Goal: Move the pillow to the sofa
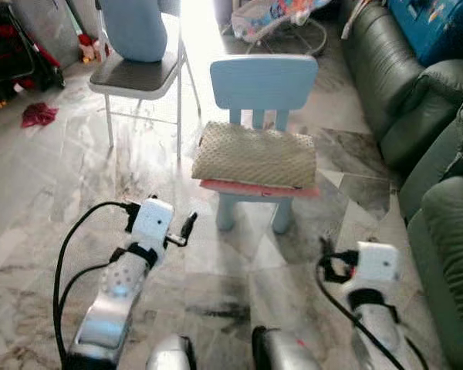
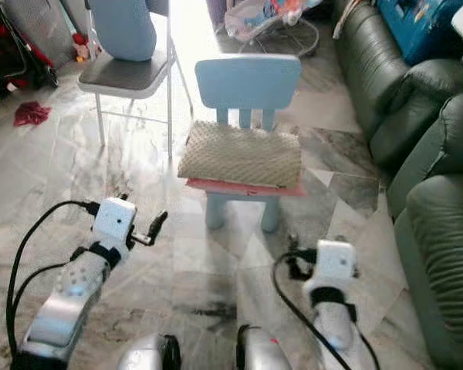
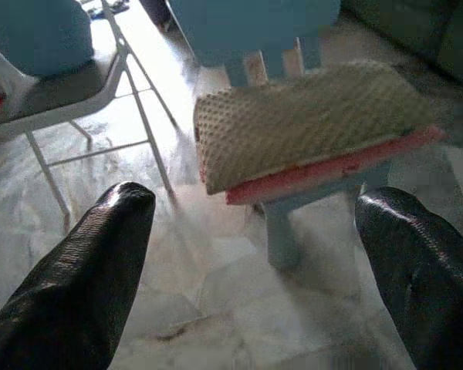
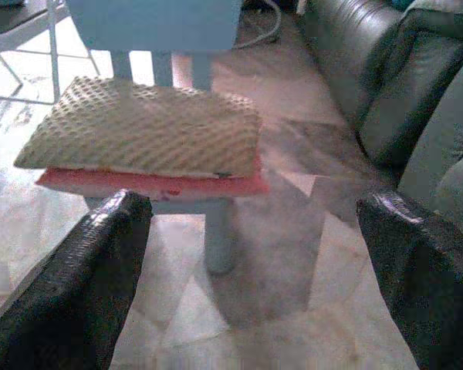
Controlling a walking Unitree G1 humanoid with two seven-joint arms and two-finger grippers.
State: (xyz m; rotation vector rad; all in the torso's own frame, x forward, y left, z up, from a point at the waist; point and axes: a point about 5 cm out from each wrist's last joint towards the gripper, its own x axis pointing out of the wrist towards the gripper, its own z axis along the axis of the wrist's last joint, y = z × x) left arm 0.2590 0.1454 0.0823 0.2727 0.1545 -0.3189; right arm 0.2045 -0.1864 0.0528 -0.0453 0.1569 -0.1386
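The beige, bumpy-textured fabric pillow [image 1: 255, 154] lies flat on the seat of a small light-blue plastic child's chair [image 1: 264, 81], with a pink cushion [image 1: 251, 189] as the layer beneath it. The chair stands on a glossy grey-white marble tile floor [image 1: 54, 216]. To the right runs a dark green leather sofa [image 1: 440, 154], well apart from the pillow. Far left stands a metal folding chair with a grey seat [image 1: 135, 75], carrying a pale blue rounded object [image 1: 135, 29]. A red cloth [image 1: 38, 114] lies on the floor at the far left. The left gripper [image 3: 255, 254] and right gripper [image 4: 255, 254] hover near, short of the chair, each with fingers spread wide and holding nothing.
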